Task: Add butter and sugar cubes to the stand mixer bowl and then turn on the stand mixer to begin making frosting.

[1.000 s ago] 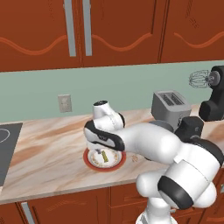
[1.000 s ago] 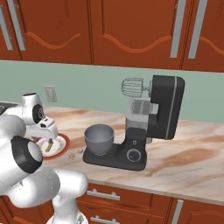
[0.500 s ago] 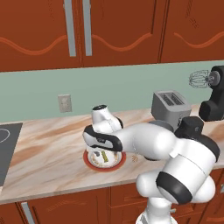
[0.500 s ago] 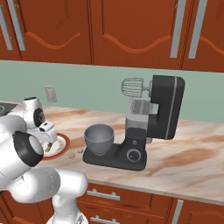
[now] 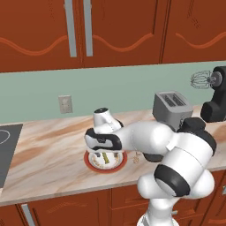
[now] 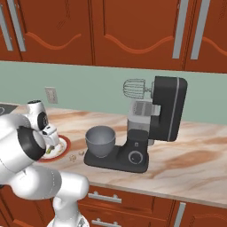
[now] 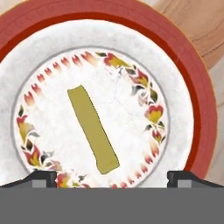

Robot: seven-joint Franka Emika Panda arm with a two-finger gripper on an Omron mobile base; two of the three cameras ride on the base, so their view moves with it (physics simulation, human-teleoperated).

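a: marble counter (image 5: 48, 154) under red-brown cabinets, green backsplash. what's closest to you?

b: my gripper (image 7: 112, 177), hanging straight over the plate (image 7: 199, 105), jaws spread wide, nothing between them. hand view has the butter (image 7: 92, 130) lying flat on the plate's white centre, just ahead of my fingertips (image 7: 41, 177) and a bit toward the left one.

a: long axis?

b: runs from near the tips up and slightly left, so roughly across the line my jaws close along, tilted a little off square. i'd judge a small wrist roll squares it up, then straight down to straddle the narrow width.

a: further out?

b: a tiny tan sugar cube (image 6: 81, 153) on the counter between the plate and the stand mixer (image 6: 153, 124). the stand mixer bowl (image 6: 100, 140) sits on the mixer base under the whisk (image 6: 134, 88), well apart from the plate, toward my right. toaster (image 5: 171, 105) behind.

a: status?

b: butter not yet picked, bowl looks empty from here.
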